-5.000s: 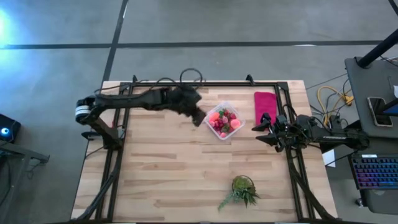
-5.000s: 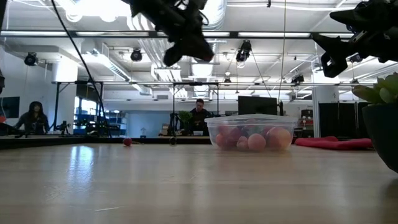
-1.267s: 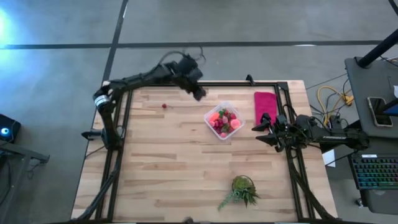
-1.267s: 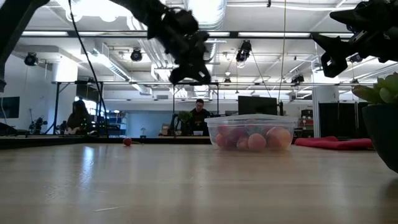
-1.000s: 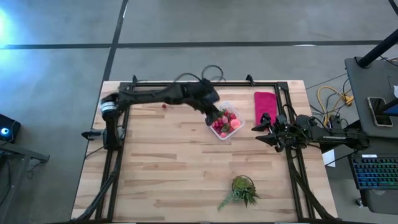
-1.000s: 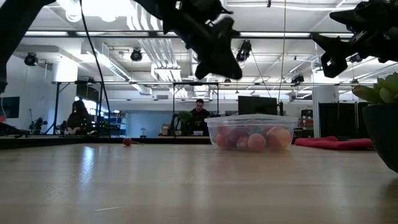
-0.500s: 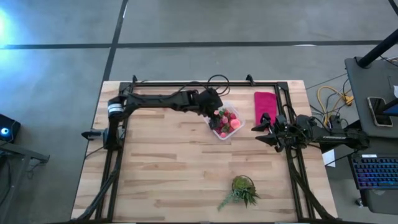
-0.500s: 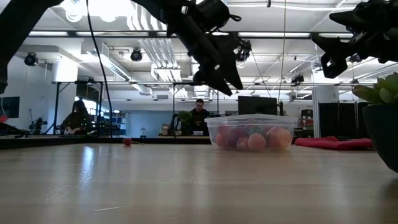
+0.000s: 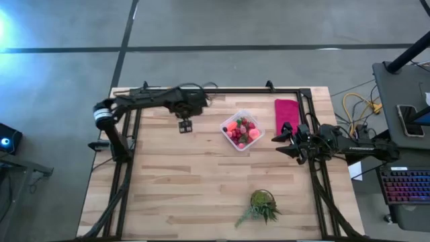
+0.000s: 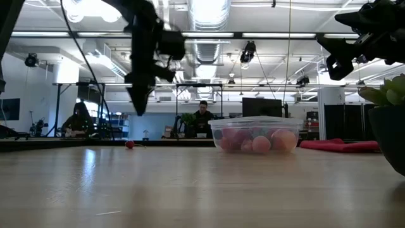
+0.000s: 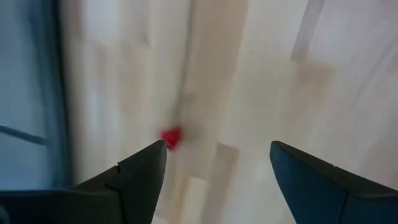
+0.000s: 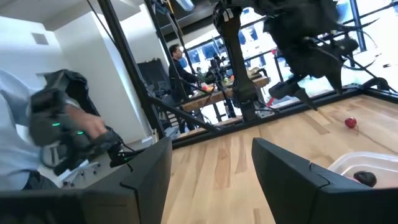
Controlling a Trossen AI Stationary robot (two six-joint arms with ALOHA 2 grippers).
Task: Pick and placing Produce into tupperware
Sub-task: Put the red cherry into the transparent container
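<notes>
Left arm lining up on the last loose berry, right arm just waiting.

From the high view, the left claw (image 9: 185, 125) hangs over the far-left part of the table (image 9: 175, 181), well apart from the tupperware (image 9: 241, 130), already loaded with red and pink produce; the right claw (image 9: 279, 143) waits at the table's right edge. In the low view, a lone red berry (image 10: 129, 144) lies near the far edge, almost under the left arm. The left wrist view shows the fingers (image 11: 140, 171) spread wide and empty, with the berry just ahead. In the right wrist view its fingers stand apart, holding nothing. Next it probably needs to drop down, straddle the berry and pinch.
</notes>
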